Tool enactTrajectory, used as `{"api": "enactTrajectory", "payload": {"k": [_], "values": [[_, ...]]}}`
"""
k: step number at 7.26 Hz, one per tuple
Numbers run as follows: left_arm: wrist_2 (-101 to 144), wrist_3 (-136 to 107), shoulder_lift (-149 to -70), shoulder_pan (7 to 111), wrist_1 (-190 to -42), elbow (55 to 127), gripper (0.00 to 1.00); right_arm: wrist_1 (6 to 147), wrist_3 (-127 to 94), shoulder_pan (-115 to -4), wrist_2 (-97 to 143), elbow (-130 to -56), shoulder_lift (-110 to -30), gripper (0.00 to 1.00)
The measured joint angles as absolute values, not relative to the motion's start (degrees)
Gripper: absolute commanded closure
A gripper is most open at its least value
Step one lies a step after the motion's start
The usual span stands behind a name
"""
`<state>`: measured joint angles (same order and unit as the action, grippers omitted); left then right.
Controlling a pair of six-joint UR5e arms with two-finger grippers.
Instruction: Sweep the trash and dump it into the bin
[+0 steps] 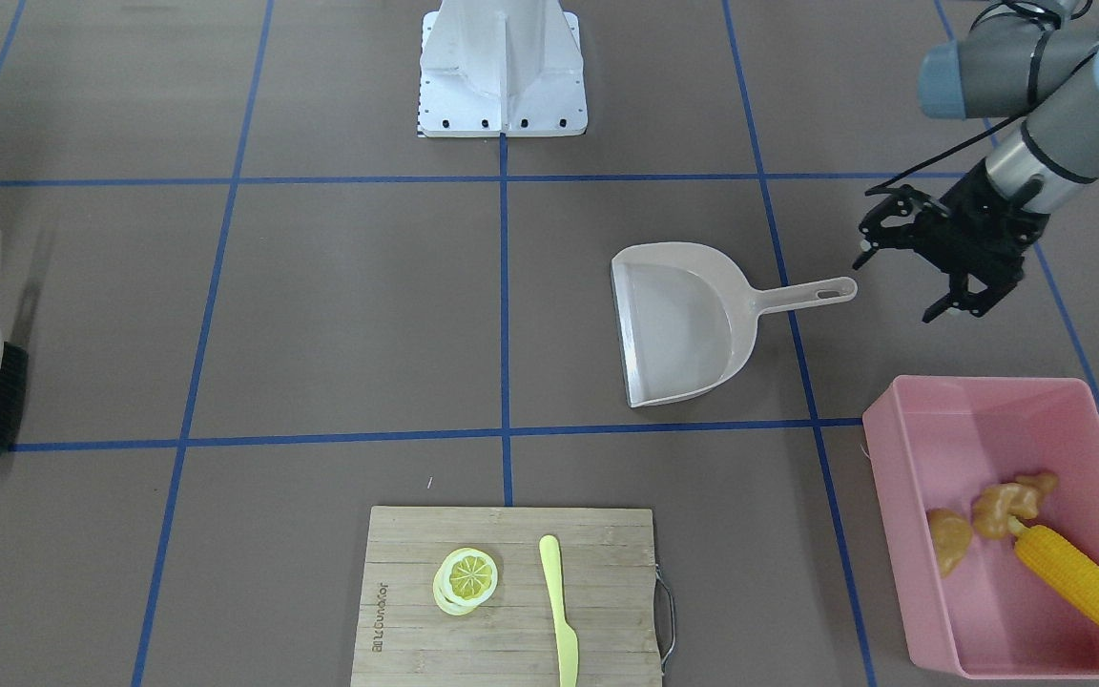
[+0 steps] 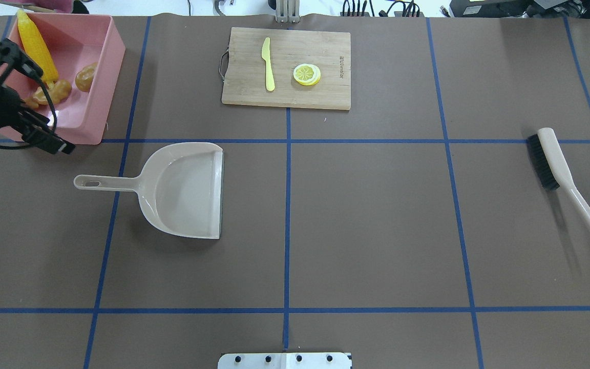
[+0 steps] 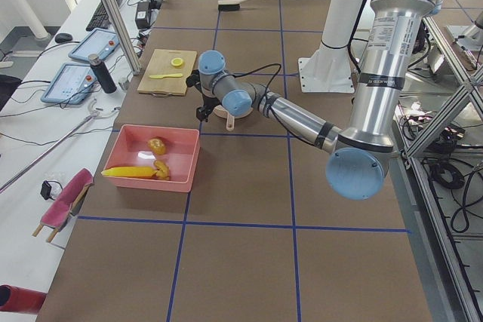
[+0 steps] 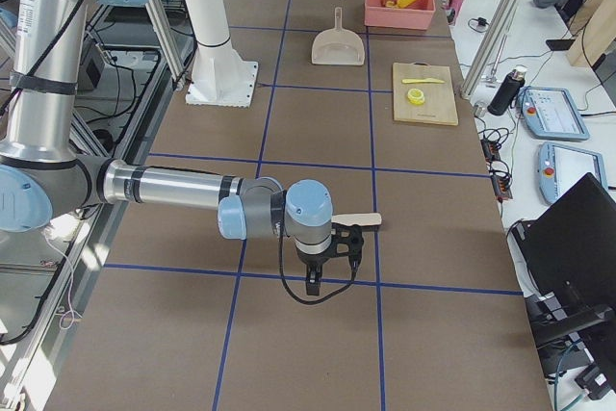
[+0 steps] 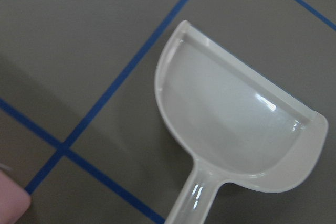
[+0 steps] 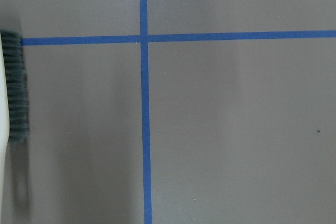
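Reading outward from the robot's white base plate [image 2: 285,360].

Surface: your table [image 2: 377,230] is covered in a matte brown sheet, divided into large squares by blue tape lines [image 2: 287,230].

Mid-table, robot's left: the beige dustpan [image 2: 187,189] lies flat, smooth glossy plastic with a scoop-shaped tray, a straight lip and a slotted handle. Nothing is in it.

The left gripper [image 1: 907,272], black with linked fingers, hangs near the handle's end. Its jaws are spread wide and it grips nothing.

Mid-table, robot's right: the brush [image 2: 556,166] lies on its side, a long beige handle with black bristles. The right gripper [image 4: 325,255] points down just beside it. It is wide open and well above the table, so it does not touch the brush.

Far row, robot's left: the pink bin [image 1: 893,458] is a rectangular plastic tub with tall sloped walls. All the trash is inside. The ridged yellow corn cob [image 1: 1084,582] lies along one wall, the knobbly tan ginger root [image 1: 1007,501] is at its tip, and the brownish-orange potato-like lump [image 1: 948,539] sits just beside that.

Far centre: a slatted bamboo cutting board [image 2: 320,97] with a metal handle carries a lemon slice [image 2: 307,74] and a pale yellow knife [image 2: 268,64], the two apart.

Room (side views): a white bench runs past the table's far edge. On it are two tablet-like pendants [image 4: 553,113] and a dark bottle [image 4: 503,91], and aluminium posts stand alongside.
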<state>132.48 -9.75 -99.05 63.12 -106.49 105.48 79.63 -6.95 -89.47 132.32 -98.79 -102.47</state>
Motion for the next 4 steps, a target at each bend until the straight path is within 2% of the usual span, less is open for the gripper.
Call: {"api": "enactTrajectory", "payload": {"k": [4], "values": [[131.82,-10.81,-97.9,76.63,-88.38,105.94,0.02,79.62,-6.46,-89.47,130.95,-99.23,-102.12,0.0]]}}
